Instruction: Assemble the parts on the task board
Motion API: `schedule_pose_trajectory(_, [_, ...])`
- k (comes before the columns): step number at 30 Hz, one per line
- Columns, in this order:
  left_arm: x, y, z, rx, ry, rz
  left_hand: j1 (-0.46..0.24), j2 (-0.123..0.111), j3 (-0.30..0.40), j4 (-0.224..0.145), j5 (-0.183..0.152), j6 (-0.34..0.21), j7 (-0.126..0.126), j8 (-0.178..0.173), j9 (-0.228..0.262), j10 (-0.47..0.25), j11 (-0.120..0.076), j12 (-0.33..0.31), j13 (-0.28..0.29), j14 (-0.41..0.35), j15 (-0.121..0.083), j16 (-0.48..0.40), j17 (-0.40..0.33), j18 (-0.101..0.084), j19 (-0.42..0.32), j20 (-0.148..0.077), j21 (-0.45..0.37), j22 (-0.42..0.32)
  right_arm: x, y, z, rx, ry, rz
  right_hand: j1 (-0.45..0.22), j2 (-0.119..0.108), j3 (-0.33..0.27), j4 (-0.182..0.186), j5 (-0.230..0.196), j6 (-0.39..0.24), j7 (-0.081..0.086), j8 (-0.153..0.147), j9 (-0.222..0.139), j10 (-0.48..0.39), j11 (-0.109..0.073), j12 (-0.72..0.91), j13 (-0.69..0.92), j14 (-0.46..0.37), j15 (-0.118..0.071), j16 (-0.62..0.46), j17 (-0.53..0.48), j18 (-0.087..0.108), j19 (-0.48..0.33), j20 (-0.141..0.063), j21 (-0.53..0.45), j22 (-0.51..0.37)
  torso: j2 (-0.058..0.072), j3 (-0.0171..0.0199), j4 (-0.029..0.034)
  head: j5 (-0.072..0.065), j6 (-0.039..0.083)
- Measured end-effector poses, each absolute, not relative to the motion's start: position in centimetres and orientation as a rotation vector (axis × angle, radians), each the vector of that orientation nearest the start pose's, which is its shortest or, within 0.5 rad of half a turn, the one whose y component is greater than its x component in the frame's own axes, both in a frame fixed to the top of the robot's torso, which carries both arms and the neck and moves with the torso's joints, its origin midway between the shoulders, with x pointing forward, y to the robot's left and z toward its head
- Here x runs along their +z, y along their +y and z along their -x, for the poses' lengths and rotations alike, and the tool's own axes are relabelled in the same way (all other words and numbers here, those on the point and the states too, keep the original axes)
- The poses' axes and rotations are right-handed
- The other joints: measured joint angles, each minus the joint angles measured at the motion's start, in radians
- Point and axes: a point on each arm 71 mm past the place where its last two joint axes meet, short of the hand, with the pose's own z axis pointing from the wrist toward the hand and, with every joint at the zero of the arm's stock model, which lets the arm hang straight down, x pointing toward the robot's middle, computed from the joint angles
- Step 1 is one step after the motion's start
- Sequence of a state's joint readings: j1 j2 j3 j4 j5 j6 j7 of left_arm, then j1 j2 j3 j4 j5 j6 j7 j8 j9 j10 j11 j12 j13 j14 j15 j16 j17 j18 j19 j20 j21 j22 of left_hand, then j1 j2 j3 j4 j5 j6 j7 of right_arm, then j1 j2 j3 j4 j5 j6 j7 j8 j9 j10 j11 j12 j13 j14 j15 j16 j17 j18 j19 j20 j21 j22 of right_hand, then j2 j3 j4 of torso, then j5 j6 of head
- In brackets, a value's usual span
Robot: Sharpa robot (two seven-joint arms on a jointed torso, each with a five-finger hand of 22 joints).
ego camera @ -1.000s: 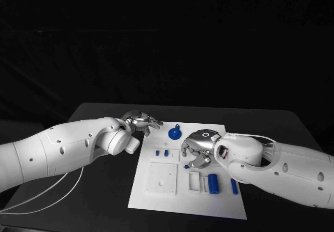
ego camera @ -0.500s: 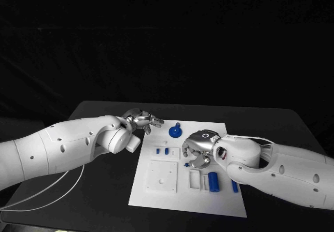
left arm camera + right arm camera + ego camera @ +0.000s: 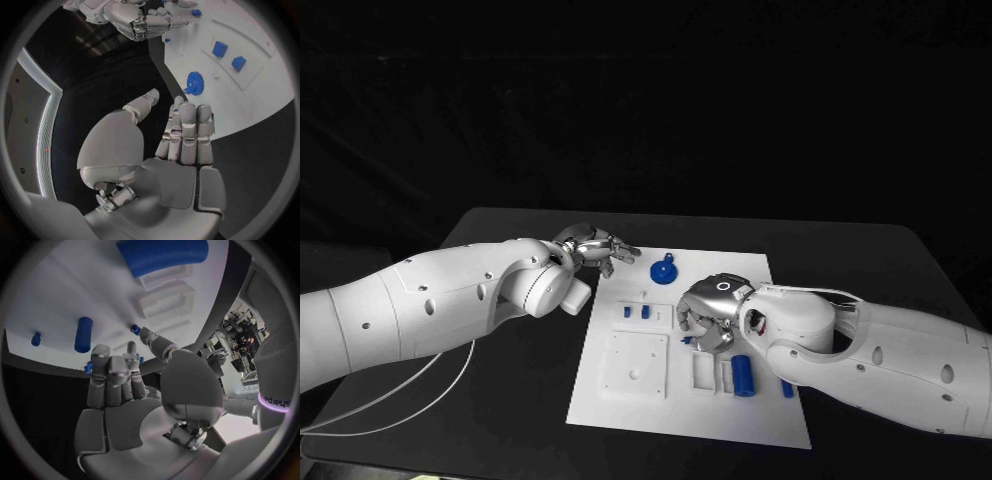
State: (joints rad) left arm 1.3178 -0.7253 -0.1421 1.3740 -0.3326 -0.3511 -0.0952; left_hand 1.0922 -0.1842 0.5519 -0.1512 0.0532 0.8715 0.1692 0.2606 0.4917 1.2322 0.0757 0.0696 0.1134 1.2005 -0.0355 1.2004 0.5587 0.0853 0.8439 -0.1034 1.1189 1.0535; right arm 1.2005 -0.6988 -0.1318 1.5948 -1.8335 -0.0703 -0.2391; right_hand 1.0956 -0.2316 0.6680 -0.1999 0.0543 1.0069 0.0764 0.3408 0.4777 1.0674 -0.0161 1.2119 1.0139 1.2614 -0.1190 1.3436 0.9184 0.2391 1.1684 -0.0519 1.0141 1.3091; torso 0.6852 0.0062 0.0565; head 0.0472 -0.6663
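The white task board lies in the middle of the black tabletop. The right robot hand is lowered over the board's middle, fingers curled down around a small blue part; whether it grasps it I cannot tell. The left robot hand hovers at the board's far left corner, released, fingers apart. A round blue part lies near it, a blue cylinder on the near right

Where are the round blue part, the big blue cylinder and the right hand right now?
Round blue part (image 3: 664, 272), head view, on its disc face.
Big blue cylinder (image 3: 743, 378), head view, on its middle.
Right hand (image 3: 707, 318), head view, on its back.
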Motion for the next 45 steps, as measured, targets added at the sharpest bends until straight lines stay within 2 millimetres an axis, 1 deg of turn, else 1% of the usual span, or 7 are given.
schedule_pose_trajectory(5, [-18.9, 19.9, -52.3, -1.02, 1.825, 0.946, 0.0, 0.0, 0.0, 0.0, 0.0, 0.0, 0.0, 0.0, -0.001, 0.0, 0.0, 0.0, -0.001, 0.0, 0.0, 0.0, 0.0, 0.0, 0.0, 0.0, 0.0, 0.0, -22.2, -10.9, -44.7, 0.471, 1.757, 0.686, -0.005, 0.004, -0.003, 0.003, 0.0, 0.0, 0.0, 0.0, 0.0, 0.004, -0.003, 0.0, 0.0, 0.0, 0.0, 0.0, 0.0, 0.0, 0.0, 0.0, 0.0, 0.0, 0.0, -0.0002, 0.0, 0.001, -0.002])
schedule_pose_trajectory(19, [-18.9, 19.9, -52.2, -1.02, 1.828, 0.94, 0.0, 0.0, 0.0, 0.0, 0.0, 0.0, 0.0, 0.0, -0.001, 0.0, 0.0, 0.0, -0.001, 0.0, 0.0, 0.0, 0.0, 0.0, 0.0, 0.0, 0.0, -0.001, -22.8, -10.9, -44.9, 0.451, 1.76, 0.691, -0.008, 0.007, 0.0, 0.012, 0.0, 0.0, 0.0, 0.0, 0.0, 0.004, -0.003, 0.0, 0.001, 0.002, 0.002, 0.0, 0.002, 0.0, 0.0, 0.0, 0.0, 0.0, 0.0, -0.0005, 0.0, 0.002, -0.003])
schedule_pose_trajectory(32, [-18.9, 19.9, -52.2, -1.022, 1.832, 0.934, 0.0, 0.0, 0.0, 0.0, 0.0, 0.0, 0.0, 0.0, -0.002, 0.0, 0.0, 0.0, -0.002, 0.003, 0.004, 0.0, 0.0, 0.0, 0.0, 0.003, 0.0, -0.001, -23.3, -10.9, -44.9, 0.437, 1.77, 0.705, -0.015, 0.004, 0.009, 0.031, 0.0, 0.0, 0.0, 0.002, 0.003, 0.005, -0.002, -0.001, 0.001, 0.002, 0.002, 0.0, 0.006, 0.0, 0.0, 0.001, 0.0, 0.0, 0.0, -0.001, -0.0001, 0.003, -0.006])
schedule_pose_trajectory(38, [-18.9, 19.9, -52.2, -1.022, 1.833, 0.932, 0.0, 0.0, -0.003, -0.003, 0.0, 0.0, 0.0, 0.0, -0.002, -0.002, 0.002, 0.0, -0.002, 0.003, 0.004, 0.0, 0.0, 0.0, 0.0, 0.004, 0.0, -0.001, -23.5, -10.7, -44.8, 0.436, 1.766, 0.712, -0.015, 0.004, 0.036, 0.056, 0.0, 0.002, 0.002, 0.006, 0.005, 0.005, -0.002, -0.005, 0.003, 0.003, 0.003, -0.005, 0.009, 0.0, 0.001, 0.002, 0.0, 0.0, 0.0, -0.0009, -0.0002, 0.003, -0.008])
schedule_pose_trajectory(39, [-18.9, 19.9, -52.2, -1.022, 1.833, 0.932, 0.0, 0.0, -0.003, -0.003, 0.0, 0.0, 0.0, 0.0, -0.002, -0.002, 0.002, 0.0, -0.002, 0.003, 0.004, 0.0, 0.0, 0.0, 0.0, 0.004, 0.0, -0.001, -23.5, -10.6, -44.9, 0.437, 1.765, 0.712, -0.015, 0.004, 0.047, 0.059, 0.0, 0.005, 0.005, 0.004, 0.005, 0.006, -0.002, -0.006, 0.004, 0.003, 0.003, -0.007, 0.011, 0.0, 0.001, 0.002, 0.0, 0.0, 0.0, -0.0009, -0.0002, 0.003, -0.008])
schedule_pose_trajectory(43, [-18.9, 19.9, -52.2, -1.022, 1.834, 0.931, 0.0, 0.0, -0.003, -0.003, 0.0, 0.0, 0.0, 0.0, -0.003, -0.002, 0.002, 0.0, -0.002, 0.003, 0.004, 0.0, 0.0, 0.0, 0.0, 0.003, 0.0, -0.001, -23.6, -10.6, -44.9, 0.439, 1.76, 0.711, -0.015, 0.004, 0.075, 0.069, 0.0, 0.009, 0.008, -0.002, 0.005, 0.007, 0.0, -0.006, 0.005, 0.003, 0.003, -0.01, 0.013, 0.0, 0.001, 0.002, 0.0, 0.0, 0.0, -0.0005, 0.0, 0.002, -0.008])
schedule_pose_trajectory(45, [-18.9, 19.9, -52.2, -1.021, 1.834, 0.93, 0.0, 0.0, -0.003, -0.003, 0.0, 0.0, 0.0, 0.0, -0.003, -0.002, 0.002, 0.0, -0.002, 0.003, 0.004, 0.0, 0.0, 0.0, 0.002, 0.001, 0.0, -0.001, -23.6, -10.5, -44.9, 0.439, 1.758, 0.711, -0.015, 0.004, 0.079, 0.073, 0.0, 0.01, 0.008, -0.002, 0.005, 0.007, 0.0, -0.01, 0.006, 0.004, 0.003, -0.01, 0.014, 0.0, 0.001, 0.002, 0.0, 0.0, 0.0, -0.0004, 0.0001, 0.003, -0.008])
